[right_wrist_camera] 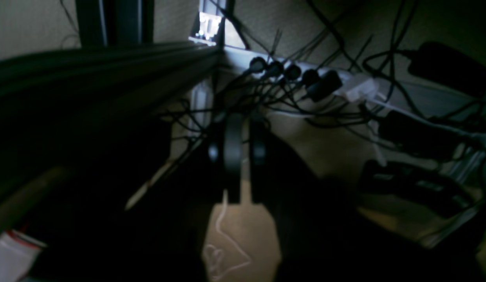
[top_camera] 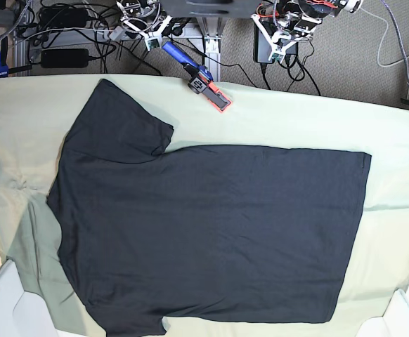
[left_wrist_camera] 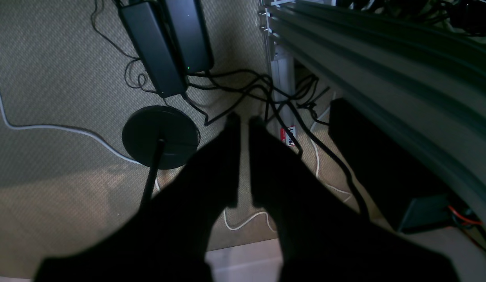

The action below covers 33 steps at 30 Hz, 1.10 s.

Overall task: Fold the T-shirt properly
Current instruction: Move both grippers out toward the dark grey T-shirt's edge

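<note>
Cloth sheet (top_camera: pixel 394 140), pale green, is seen to cover the whole table in the base view; it is taken as the landmark. T-shirt (top_camera: pixel 211 232), plain charcoal, is laid flat and unfolded across the middle of the sheet, with its hem toward the sheet's right edge and its collar end toward the left edge. One sleeve is spread toward the sheet's far left corner; the other runs off the near edge of the picture. No fold is seen anywhere in it.

Beyond the sheet's far edge both arms are parked, well apart from the shirt. A blue-and-orange clamp (top_camera: pixel 203 81) lies on the far edge of the sheet, near the upper sleeve.

Left gripper (left_wrist_camera: pixel 243 121) is pointed down at the carpet beside the frame, its jaws drawn almost together with only a thin slit between them, and nothing is held. Right gripper (right_wrist_camera: pixel 243 129) is viewed in poor light; its jaws appear likewise nearly together and empty, though the dark picture leaves this less certain.

Step in hand is judged to be the start: no fold has yet been made. For the next move, both arms would need to be brought over the sheet, jaws spread, and a long edge or a sleeve pinched at two points for a first fold.
</note>
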{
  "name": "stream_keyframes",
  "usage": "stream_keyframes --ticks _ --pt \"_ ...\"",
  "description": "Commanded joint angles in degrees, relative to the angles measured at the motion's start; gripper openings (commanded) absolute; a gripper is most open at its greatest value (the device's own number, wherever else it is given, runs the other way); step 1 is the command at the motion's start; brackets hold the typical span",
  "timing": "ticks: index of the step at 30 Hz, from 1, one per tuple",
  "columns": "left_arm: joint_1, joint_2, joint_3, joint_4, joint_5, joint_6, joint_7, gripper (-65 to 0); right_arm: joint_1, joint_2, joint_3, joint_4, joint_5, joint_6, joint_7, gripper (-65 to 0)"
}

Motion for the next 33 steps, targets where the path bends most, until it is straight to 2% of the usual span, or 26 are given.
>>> stream_keyframes --ticks 1,7,15,20,27,33 --pt "0.57 -0.39 0.02 0.35 -0.04 0.61 -1.42 -60.9 -0.66 0.42 -0.11 0.46 -1.33 -1.81 0.76 -62.5" --pt "4.92 -3.19 0.02 2.71 -0.07 0.59 -8.02 -60.9 -5.03 2.27 -0.11 4.35 -3.48 -1.81 0.79 -62.5" --pt "13.29 -6.78 0.02 14.58 -0.11 0.59 -9.99 -60.9 -13.38 5.86 -0.11 13.81 -3.43 -1.81 0.79 -62.5" --pt "19.15 -8.35 0.02 22.8 -0.33 0.59 -9.07 -60.9 -19.96 7.34 -0.11 21.64 -3.41 -1.6 0.74 -62.5" --pt "30.64 -12.46 -3.72 41.55 -7.69 0.35 -8.96 -60.9 -33.11 12.61 -0.09 40.59 4.46 -1.62 0.74 -62.5" --pt "40.44 -15.34 -11.87 60.98 -14.05 -6.99 -4.33 -60.9 -44.72 18.18 0.09 60.63 7.1 -1.68 0.46 -62.5"
